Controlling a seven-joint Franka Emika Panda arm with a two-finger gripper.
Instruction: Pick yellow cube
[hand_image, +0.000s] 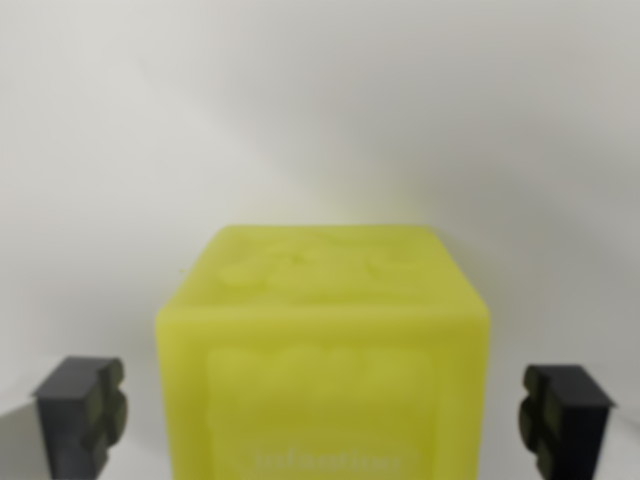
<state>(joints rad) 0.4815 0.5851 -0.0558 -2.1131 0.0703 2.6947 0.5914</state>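
My pincer (325, 415) stands open, one finger (82, 410) on each side of the yellow cube (322, 355) with a gap at both. The approach looks done; closing and lifting remain. Beyond the cube lies bare white counter (320, 110).

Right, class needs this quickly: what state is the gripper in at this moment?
Gripper: open, fingertips apart on either side of the yellow cube, not touching it.

The claw (325, 415) has two dark grey, blocky fingertips (80, 415) with notched inner faces at four and eight o'clock.
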